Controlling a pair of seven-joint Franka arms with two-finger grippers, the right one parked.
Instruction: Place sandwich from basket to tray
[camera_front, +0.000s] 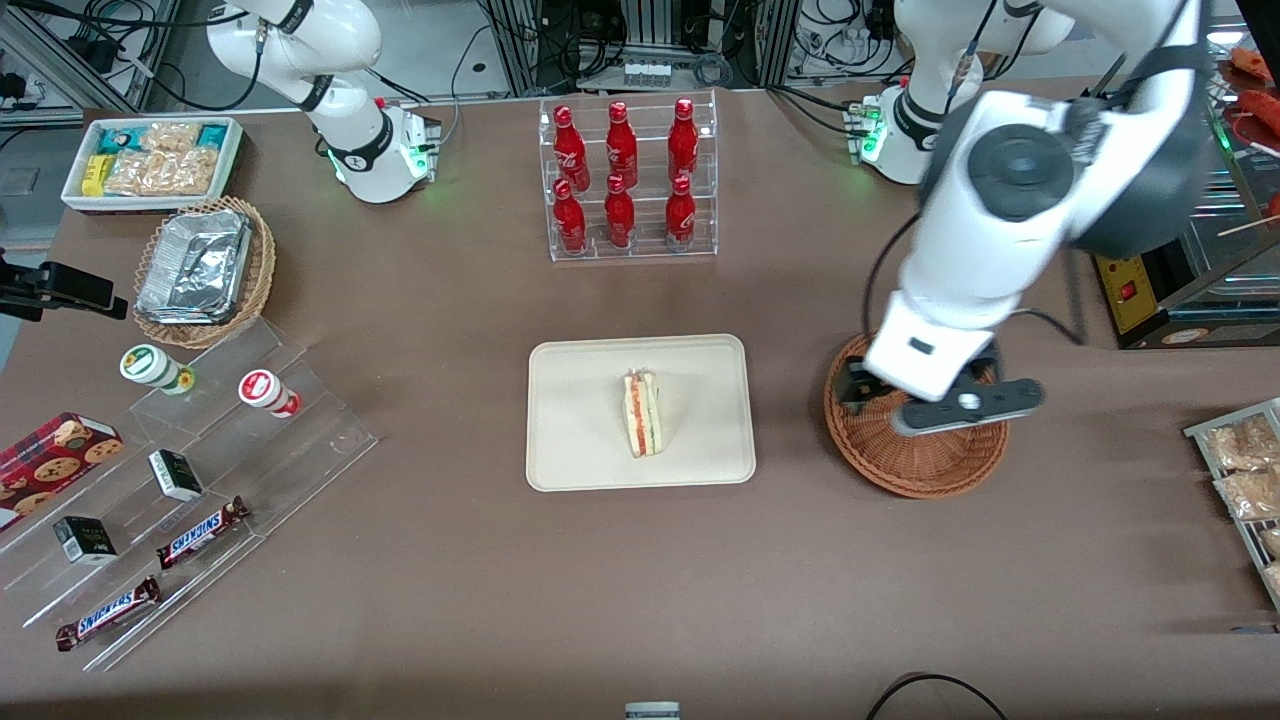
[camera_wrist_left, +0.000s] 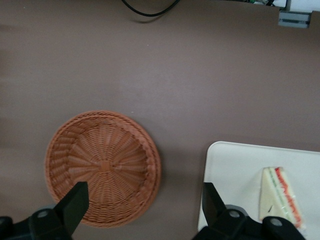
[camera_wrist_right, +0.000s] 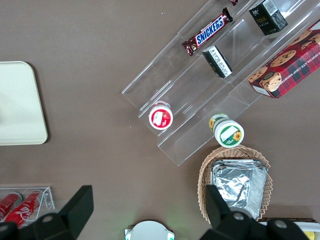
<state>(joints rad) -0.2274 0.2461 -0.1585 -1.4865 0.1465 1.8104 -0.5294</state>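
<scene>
The sandwich (camera_front: 643, 413), a white-bread wedge with orange-red and green layers, lies on the cream tray (camera_front: 580, 400) in the middle of the table. In the left wrist view the sandwich (camera_wrist_left: 280, 192) rests on the tray (camera_wrist_left: 235, 170) too. The reddish-brown wicker basket (camera_front: 930, 465) stands beside the tray toward the working arm's end, and the basket (camera_wrist_left: 102, 167) holds nothing. My gripper (camera_front: 905, 395) hangs above the basket, well clear of it. The gripper (camera_wrist_left: 144, 192) is open, its fingers wide apart with nothing between them.
A clear rack of red bottles (camera_front: 630, 180) stands farther from the camera than the tray. Toward the parked arm's end are a stepped acrylic shelf of snacks (camera_front: 170, 480), a tan basket with foil containers (camera_front: 205, 270) and a white bin (camera_front: 150, 160). Snack packets (camera_front: 1245, 470) lie at the working arm's end.
</scene>
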